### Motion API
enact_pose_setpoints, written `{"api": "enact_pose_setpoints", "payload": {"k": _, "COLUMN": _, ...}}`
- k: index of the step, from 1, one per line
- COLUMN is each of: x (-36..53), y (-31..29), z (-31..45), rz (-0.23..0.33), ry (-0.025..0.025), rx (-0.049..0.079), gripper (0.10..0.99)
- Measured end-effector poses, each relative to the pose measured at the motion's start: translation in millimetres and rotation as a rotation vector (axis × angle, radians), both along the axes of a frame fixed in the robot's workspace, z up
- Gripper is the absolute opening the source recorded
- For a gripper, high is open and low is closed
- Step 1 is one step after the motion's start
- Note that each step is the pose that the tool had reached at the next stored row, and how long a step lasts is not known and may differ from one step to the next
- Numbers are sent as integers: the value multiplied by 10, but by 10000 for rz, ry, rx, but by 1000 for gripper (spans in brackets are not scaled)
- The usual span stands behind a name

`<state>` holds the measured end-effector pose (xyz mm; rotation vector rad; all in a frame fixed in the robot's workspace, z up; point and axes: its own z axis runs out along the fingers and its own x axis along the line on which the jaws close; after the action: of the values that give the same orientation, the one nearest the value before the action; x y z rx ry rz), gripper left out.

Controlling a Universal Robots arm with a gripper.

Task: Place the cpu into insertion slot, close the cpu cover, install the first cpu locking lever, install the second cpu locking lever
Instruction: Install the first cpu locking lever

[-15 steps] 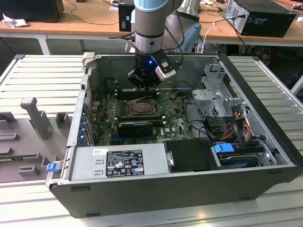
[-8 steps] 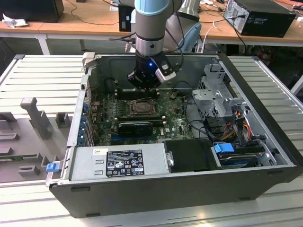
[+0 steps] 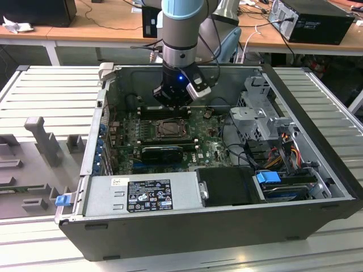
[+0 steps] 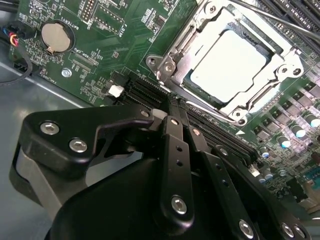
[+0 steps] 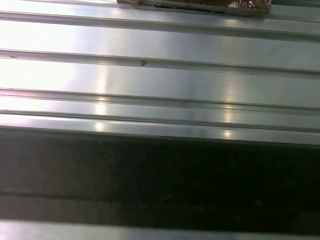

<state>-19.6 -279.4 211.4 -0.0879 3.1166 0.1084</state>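
Cpu point(image 4: 227, 67), pale silver-beige and square, sits seated in the insertion slot point(image 4: 277, 97) on the green motherboard point(image 4: 115, 35), showing through the window of the cpu cover point(image 4: 197, 37), which lies flat over the socket as a silver metal frame. In the exterior view the same socket point(image 3: 169, 129) appears as a small dark square with a silver rim near the middle of the board. Just beside the socket, toward the gripper, run long black card slots point(image 4: 150, 92). Farther from the socket, a round coin battery point(image 4: 56, 36) sits on the board, and rows of small grey capacitors point(image 4: 295, 130) stand on the socket's other side.

Gripper point(image 4: 176, 109), black and bolted, hangs just beside the socket over those card slots; its two slim fingers point(image 4: 172, 135) are drawn together with nothing between them, touching neither the cover nor the chip. In the exterior view the gripper point(image 3: 173, 102) is above the board's far edge from the socket, under the blue-and-silver arm point(image 3: 180, 28).

Around the board stands the open computer case point(image 3: 187, 232), with a grey power supply point(image 3: 142, 195) at its near side, a metal drive cage point(image 3: 264, 116) to the socket's right in the exterior view, and a ribbed metal table point(image 3: 51, 93) beneath. The first wrist view shows ribbed metal surface point(image 5: 160, 75) and a dark band.
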Motion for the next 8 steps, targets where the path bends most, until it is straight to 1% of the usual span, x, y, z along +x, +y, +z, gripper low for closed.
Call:
{"api": "enact_pose_setpoints", "payload": {"k": 4, "x": -1, "y": -1, "z": 48, "rz": 2, "ry": 0, "rx": 0, "gripper": 106}}
{"api": "enact_pose_setpoints", "payload": {"k": 8, "x": -33, "y": -13, "z": 50, "rz": 0, "ry": 0, "rx": 2, "gripper": 106}}
